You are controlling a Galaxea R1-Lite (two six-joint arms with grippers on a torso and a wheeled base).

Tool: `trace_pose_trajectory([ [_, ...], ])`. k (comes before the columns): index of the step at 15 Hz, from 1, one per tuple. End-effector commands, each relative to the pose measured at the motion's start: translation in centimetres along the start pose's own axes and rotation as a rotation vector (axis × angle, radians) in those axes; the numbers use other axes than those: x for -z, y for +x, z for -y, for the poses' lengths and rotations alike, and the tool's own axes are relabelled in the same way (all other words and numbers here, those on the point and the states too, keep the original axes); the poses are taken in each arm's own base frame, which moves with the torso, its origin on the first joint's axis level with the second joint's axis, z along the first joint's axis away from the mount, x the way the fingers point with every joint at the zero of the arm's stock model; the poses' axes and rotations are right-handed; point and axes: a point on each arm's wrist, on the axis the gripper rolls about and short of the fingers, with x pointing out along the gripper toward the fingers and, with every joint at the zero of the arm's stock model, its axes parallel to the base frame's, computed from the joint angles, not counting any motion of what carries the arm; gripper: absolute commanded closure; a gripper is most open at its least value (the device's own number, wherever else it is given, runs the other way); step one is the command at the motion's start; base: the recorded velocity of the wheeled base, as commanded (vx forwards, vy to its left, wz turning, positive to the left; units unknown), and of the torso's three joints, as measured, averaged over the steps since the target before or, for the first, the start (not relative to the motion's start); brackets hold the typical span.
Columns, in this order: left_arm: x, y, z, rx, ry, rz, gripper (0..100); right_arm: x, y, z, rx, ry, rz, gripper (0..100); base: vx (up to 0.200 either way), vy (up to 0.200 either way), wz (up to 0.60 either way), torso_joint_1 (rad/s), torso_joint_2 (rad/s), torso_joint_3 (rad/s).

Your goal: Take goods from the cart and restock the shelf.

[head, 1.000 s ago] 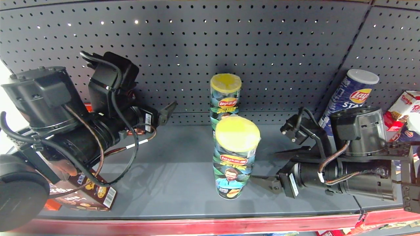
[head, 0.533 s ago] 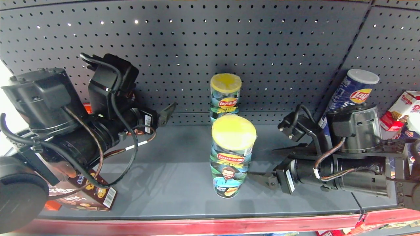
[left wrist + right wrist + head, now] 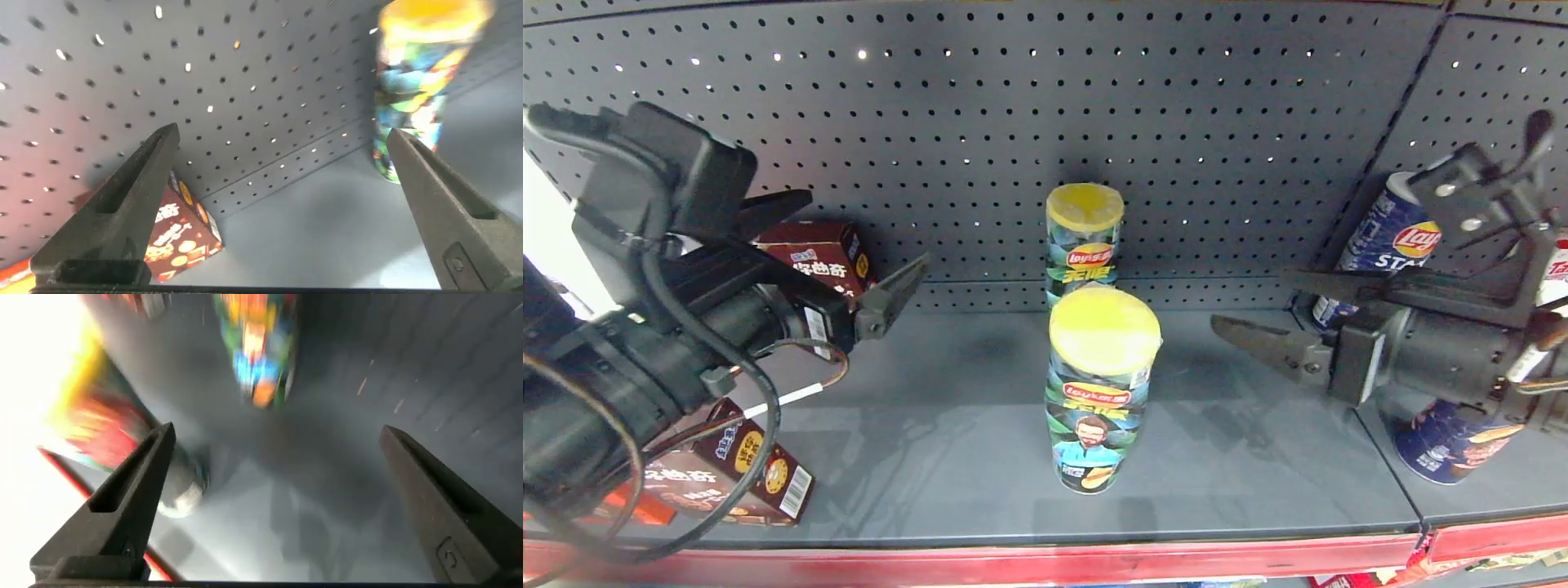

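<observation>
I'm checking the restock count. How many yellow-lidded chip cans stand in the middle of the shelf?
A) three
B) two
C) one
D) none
B: one yellow-lidded can stands upright at the front, and a second can stands right behind it.

We see a grey shelf (image 3: 947,457) with a red front edge and a perforated back panel. At its middle stand two yellow-lidded chip cans, both upright: the front can (image 3: 1098,400) near the edge and the rear can (image 3: 1085,241) directly behind it, close to the panel. On the left, a brown cookie box (image 3: 743,482) lies at the front edge, and a second brown box (image 3: 821,253) sits near the back panel. On the right, a blue can (image 3: 1380,237) stands at the rear and another blue can (image 3: 1441,441) nearer the front.
</observation>
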Motion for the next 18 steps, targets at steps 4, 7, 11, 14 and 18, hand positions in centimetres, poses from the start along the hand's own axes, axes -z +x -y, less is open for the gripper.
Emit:
trace_pose_trajectory([
  [4, -2.5, -5.8, -1.4, -0.065, -0.018, 0.132, 0, -0.9, -8.7, -0.1, 0.032, -0.034, 0.195, 0, 0.0, 0.0, 0.0, 0.0, 0.0, 0.0],
  [7, -2.0, -8.7, -1.7, -0.076, -0.022, 0.153, 0, -0.4, -12.2, -0.2, 0.047, -0.036, 0.198, 0, 0.0, 0.0, 0.0, 0.0, 0.0, 0.0],
  [11, -2.0, -12.3, -2.3, -0.106, -0.016, 0.193, 0, 0.2, -16.8, -0.5, 0.073, -0.036, 0.219, 0, 0.0, 0.0, 0.0, 0.0, 0.0, 0.0],
  [14, -1.5, -16.5, -2.6, -0.044, 0.005, 0.161, 0, 3.0, -20.7, -0.9, 0.129, -0.034, 0.184, 0, 0.0, 0.0, 0.0, 0.0, 0.0, 0.0],
  [18, 0.5, -20.8, -2.7, -0.01, 0.039, 0.081, 0, 7.1, -22.6, -1.6, 0.17, -0.028, 0.149, 0, 0.0, 0.0, 0.0, 0.0, 0.0, 0.0],
])
